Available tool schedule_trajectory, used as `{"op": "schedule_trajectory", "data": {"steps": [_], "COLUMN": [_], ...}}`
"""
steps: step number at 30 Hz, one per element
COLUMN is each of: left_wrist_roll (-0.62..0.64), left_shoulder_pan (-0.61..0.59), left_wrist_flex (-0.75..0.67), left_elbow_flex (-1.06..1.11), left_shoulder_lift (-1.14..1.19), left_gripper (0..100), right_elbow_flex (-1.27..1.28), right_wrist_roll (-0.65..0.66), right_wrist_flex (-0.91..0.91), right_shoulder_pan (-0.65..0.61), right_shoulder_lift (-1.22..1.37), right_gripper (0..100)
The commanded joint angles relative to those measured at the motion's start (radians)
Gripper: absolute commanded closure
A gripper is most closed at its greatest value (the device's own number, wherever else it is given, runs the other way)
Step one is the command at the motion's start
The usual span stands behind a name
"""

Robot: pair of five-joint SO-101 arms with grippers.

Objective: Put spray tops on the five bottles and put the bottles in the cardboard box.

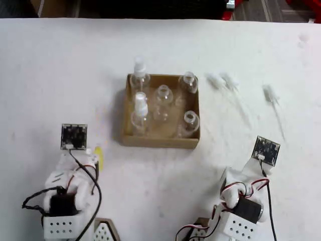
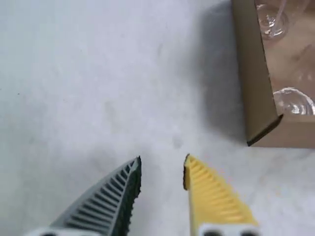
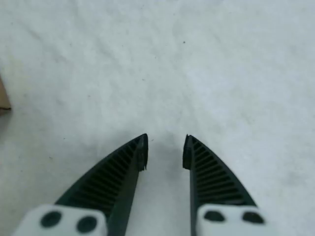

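The left pincer (image 2: 162, 169) is hovering low over the white surface (image 2: 74, 73) with its grey and yellow fingers (image 2: 211, 196) slightly apart and gripping nothing, the box (image 1: 160, 141) sitting just ahead and to its right. The right pincer (image 3: 165, 147) is hanging apart and empty too, with the box ahead to its left. Five bottles (image 1: 163, 96) are standing inside the box, two of them capped, while three loose spray tops (image 1: 229, 81) are lying on the surface well beyond the right pincer
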Motion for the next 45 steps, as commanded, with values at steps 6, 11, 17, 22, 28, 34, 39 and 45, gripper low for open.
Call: {"op": "schedule_trajectory", "data": {"steps": [6,11,17,22,28,34,39,45], "left_wrist_roll": [-0.017,-0.017,-0.017,-0.017,-0.017,-0.017,-0.017,-0.017], "left_shoulder_pan": [-0.008,-0.007,-0.007,-0.007,-0.007,-0.007,-0.007,-0.007], "left_wrist_flex": [0.032,0.049,0.049,0.049,0.049,0.049,0.049,0.049], "left_elbow_flex": [-0.003,-0.003,-0.003,-0.003,-0.003,-0.003,-0.003,-0.003], "left_shoulder_lift": [-0.01,-0.01,-0.01,-0.01,-0.01,-0.01,-0.01,-0.01], "left_gripper": [87,87,87,86,86,86,86,86], "right_elbow_flex": [0.009,0.009,0.008,0.006,-0.063,-0.342,-0.666,-0.956], "right_wrist_roll": [0.014,0.008,0.015,0.044,0.272,0.25,0.25,0.25], "right_wrist_flex": [-0.088,-0.358,-0.542,-0.601,-0.591,-0.337,-0.104,0.053], "right_shoulder_pan": [-0.054,-0.101,-0.07,-0.042,-0.053,-0.102,-0.311,-0.599], "right_shoulder_lift": [-0.005,-0.007,-0.007,-0.007,-0.007,-0.001,0.134,0.601], "right_gripper": [90.0,90.0,89.7,89.7,90.0,90.0,90.0,90.0]}}
